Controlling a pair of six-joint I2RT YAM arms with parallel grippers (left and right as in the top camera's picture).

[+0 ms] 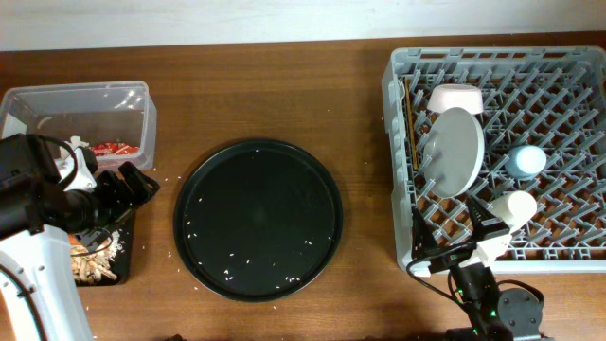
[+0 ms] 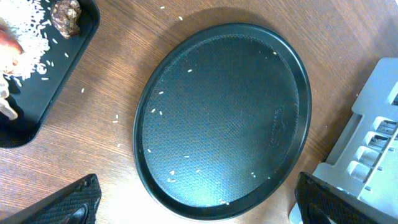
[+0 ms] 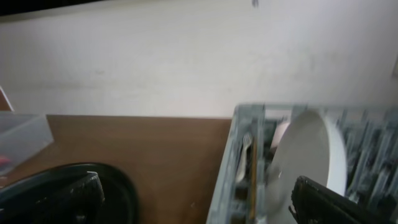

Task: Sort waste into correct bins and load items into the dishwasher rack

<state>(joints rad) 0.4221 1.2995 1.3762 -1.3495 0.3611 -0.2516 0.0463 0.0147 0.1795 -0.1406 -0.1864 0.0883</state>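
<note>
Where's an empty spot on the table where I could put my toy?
Bare tabletop lies between the round black tray and the dishwasher rack, and behind that tray, from clear tub to rack. The left edge is crowded: tub, shallow black tray, left arm.

Jaws are seen spread wide on the end effector [image 3: 199,202]. Ahead and to its right, the white plate [image 3: 308,155] is stood upright in the grey rack [image 3: 245,124]. To its left, the round black tray [image 3: 118,186] is glimpsed on the worktop [image 3: 168,143].
</note>
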